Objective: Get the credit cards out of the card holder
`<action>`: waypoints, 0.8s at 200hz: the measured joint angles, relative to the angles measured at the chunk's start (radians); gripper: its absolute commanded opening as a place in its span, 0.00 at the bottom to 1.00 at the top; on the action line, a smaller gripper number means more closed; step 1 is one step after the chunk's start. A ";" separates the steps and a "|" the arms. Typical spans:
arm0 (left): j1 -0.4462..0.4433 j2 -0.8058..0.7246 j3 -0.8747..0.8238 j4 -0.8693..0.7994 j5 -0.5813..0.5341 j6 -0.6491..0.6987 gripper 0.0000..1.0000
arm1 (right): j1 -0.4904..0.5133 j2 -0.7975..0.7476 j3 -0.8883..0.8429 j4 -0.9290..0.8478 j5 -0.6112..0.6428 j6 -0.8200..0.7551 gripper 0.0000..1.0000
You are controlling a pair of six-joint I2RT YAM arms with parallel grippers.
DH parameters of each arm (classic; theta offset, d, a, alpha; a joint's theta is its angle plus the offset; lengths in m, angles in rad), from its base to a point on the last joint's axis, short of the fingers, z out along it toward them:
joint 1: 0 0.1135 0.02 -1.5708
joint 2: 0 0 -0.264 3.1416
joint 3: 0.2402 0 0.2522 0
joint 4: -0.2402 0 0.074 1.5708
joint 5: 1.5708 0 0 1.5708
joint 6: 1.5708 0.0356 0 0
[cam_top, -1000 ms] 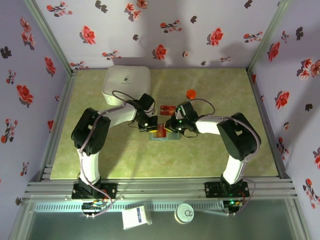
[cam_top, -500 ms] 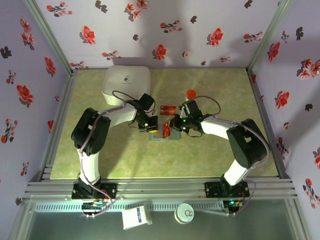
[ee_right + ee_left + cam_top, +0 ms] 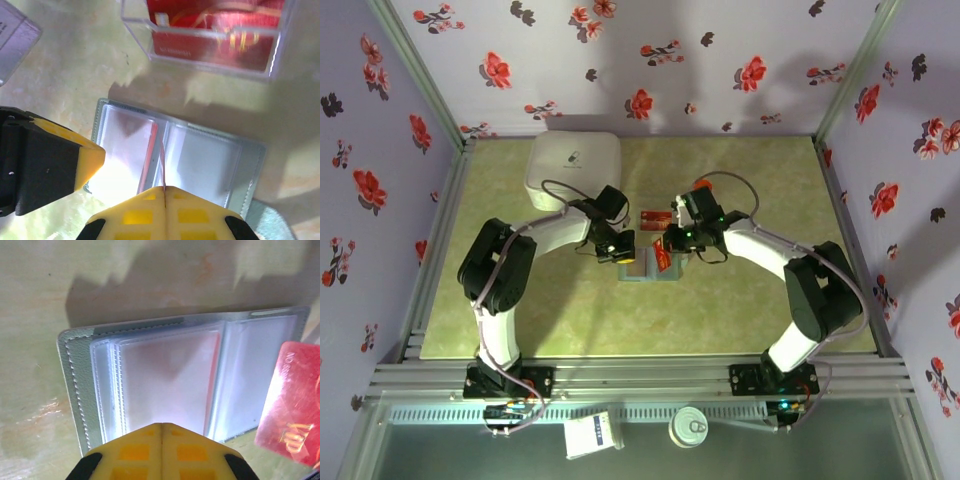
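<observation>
**A:** Shut or open on the right?

**B:** Shut. Look at the right gripper (image 3: 164, 191): clamped on a red card (image 3: 292, 407) by one edge. From that wrist, seen edge-on as a thin line straight out of the closed tips.

**A:** And where against the holder?

**B:** Just above the right half of the holder (image 3: 72, 390), and seemingly out of the sleeves. Lying open and flat on the table (image 3: 570, 310), long axis left to right, between the two grippers.

**A:** Left side?

**B:** Closed as well, with nothing between the fingers of the left gripper (image 3: 161, 429). Tips down over the holder's left half, probably pinning it. Cannot tell for certain about contact.

**A:** Next move?

**B:** Likely a short carry to the clear tray (image 3: 140, 30), already stocked with red cards (image 3: 210, 45). Just past the holder's far edge, so straight ahead of the right gripper. Nearer to the right than to the left.

**A:** Pose?

**B:** Same for left arm (image 3: 550, 232) and right arm (image 3: 765, 248): bent inward, elbows wide, wrists tipped down over the holder.

**A:** Anything left inside?

**B:** Maybe. A reddish tint behind the left sleeves, but too blurred to call.
</observation>
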 measured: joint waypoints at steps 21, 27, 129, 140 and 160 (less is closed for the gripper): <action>0.005 -0.029 -0.011 0.015 0.000 0.000 0.02 | 0.000 0.002 0.048 -0.065 0.027 -0.159 0.00; 0.007 -0.037 -0.016 0.018 0.000 0.000 0.02 | 0.000 0.006 0.062 -0.089 0.034 -0.203 0.00; 0.063 -0.151 -0.148 0.058 0.000 -0.002 0.02 | 0.000 0.339 0.580 -0.519 0.109 -0.929 0.00; 0.068 -0.156 -0.153 0.059 0.000 -0.002 0.02 | 0.000 0.380 0.652 -0.562 0.112 -0.973 0.00; 0.079 -0.167 -0.167 0.062 0.000 -0.002 0.03 | 0.000 0.448 0.778 -0.644 0.111 -1.041 0.00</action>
